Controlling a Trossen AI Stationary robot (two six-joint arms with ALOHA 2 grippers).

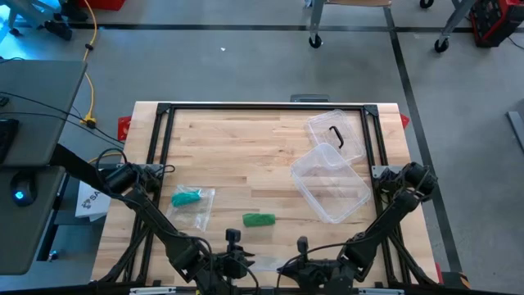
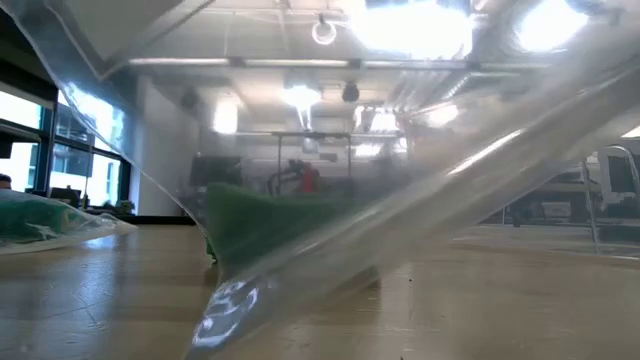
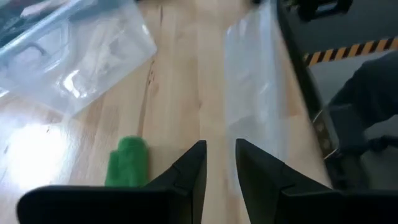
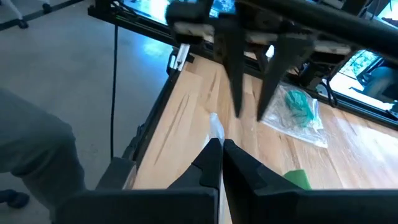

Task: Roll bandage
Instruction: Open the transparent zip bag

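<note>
Wooden table: the green bandage is laid crosswise, nearer the left gripper, narrowly parted and empty. The right gripper is closed on a clear plastic wrapper.

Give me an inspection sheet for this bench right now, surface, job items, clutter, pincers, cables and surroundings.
Surface: wooden table in a black frame.
Job's things: green bandage roll lying loose near the middle; a second green bandage in a clear bag to its left.
Clutter: clear plastic container on the right side, its lid lying beside it, farther from the arms; a flat clear plastic wrapper at the near edge.
Pincers: left pincer slightly apart, over the near edge by the wrapper, nothing seen held; right pincer shut, its tips at the wrapper.
Cables: yellow cable on the floor, left of the table.
Surroundings: grey floor, wheeled stand legs beyond the table.
</note>
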